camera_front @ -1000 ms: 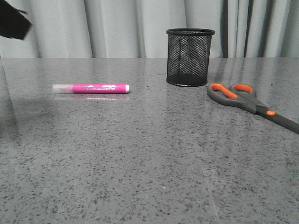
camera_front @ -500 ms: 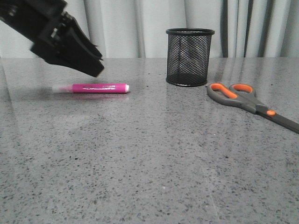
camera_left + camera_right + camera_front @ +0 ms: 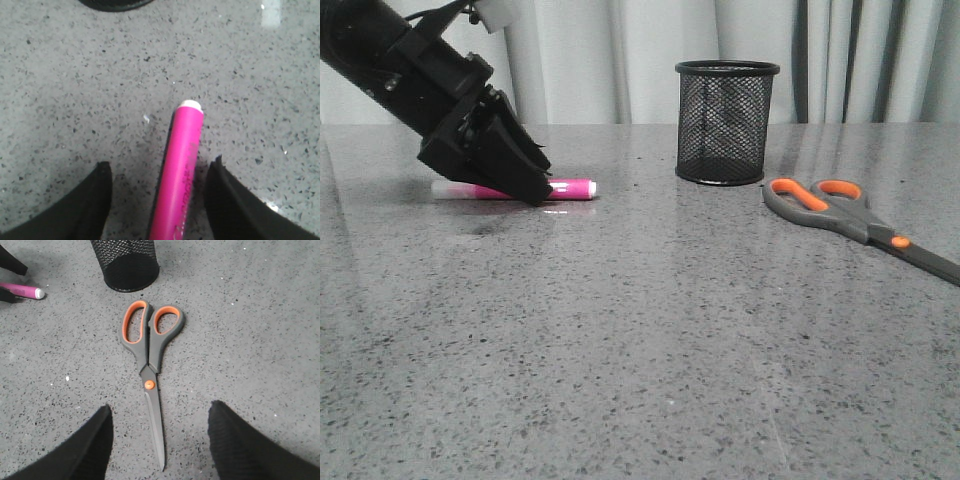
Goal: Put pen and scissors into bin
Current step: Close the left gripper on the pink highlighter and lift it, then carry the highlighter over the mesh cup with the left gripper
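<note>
The pink pen (image 3: 572, 188) lies flat on the grey table at the left. My left gripper (image 3: 535, 190) is down at the table, open, its jaws on either side of the pen's barrel (image 3: 181, 170) without closing on it. The black mesh bin (image 3: 726, 122) stands upright at the back centre. The scissors (image 3: 850, 220) lie closed on the table to the right of the bin. My right gripper (image 3: 159, 412) is open and hangs above the scissors' blades (image 3: 155, 425), with the handles pointing toward the bin (image 3: 129, 264). The right arm is out of the front view.
Grey curtains hang behind the table's far edge. The speckled stone tabletop (image 3: 640, 350) stretches toward the front. The pen's white end (image 3: 38, 292) shows beside my left fingers in the right wrist view.
My left arm has come down from the upper left to the table and now straddles the pen. The pen, the bin and the scissors have not moved.
</note>
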Controlling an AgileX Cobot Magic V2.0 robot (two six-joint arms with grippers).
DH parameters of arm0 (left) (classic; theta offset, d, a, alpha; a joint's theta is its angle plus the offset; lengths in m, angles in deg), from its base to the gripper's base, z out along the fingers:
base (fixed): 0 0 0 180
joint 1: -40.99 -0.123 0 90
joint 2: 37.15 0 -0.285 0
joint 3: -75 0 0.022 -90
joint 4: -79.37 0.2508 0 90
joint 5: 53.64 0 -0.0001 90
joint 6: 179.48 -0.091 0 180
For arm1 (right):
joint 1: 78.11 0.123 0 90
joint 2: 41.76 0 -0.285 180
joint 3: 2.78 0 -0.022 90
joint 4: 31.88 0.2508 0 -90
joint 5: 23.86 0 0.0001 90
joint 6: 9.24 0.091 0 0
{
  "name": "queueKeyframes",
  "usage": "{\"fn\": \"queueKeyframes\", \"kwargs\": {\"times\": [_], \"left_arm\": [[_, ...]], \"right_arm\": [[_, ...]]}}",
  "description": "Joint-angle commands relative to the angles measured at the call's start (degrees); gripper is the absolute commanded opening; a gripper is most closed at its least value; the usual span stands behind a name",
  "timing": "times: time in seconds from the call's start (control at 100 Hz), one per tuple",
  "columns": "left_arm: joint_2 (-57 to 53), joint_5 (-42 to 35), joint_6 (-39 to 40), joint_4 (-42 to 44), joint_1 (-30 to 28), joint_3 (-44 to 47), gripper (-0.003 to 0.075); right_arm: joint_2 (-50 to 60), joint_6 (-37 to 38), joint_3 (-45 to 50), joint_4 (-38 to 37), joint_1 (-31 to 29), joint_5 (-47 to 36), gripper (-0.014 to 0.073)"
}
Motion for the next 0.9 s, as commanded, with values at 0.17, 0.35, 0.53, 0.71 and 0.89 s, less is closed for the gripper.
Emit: {"fn": "queueKeyframes", "kwargs": {"times": [0.17, 0.35, 0.53, 0.71, 0.89], "left_arm": [[-2.38, 0.51, 1.07, 1.31, 0.42, -1.61, 0.0307], [-2.38, 1.34, 7.92, 5.06, 0.42, -1.61, 0.0075], [-2.49, 7.05, 11.02, 5.62, 0.42, -3.47, -0.0019], [-4.19, 14.36, 15.93, 4.07, 1.53, -10.28, -0.0019], [-8.53, 14.21, 16.38, -5.4, 5.05, -16.09, -0.0019]], "right_arm": [[-0.41, -0.78, -2.02, 0.98, 0.11, -2.89, 0.0381], [-0.41, -0.78, -2.02, 0.98, 0.11, -2.89, 0.0381], [-0.41, -0.78, -2.02, 0.98, 0.11, -2.76, 0.0381], [-0.41, -0.78, -2.02, 0.98, 0.11, -2.63, 0.0381], [-0.41, -0.78, -2.02, 0.98, 0.11, -2.52, 0.0381]]}}
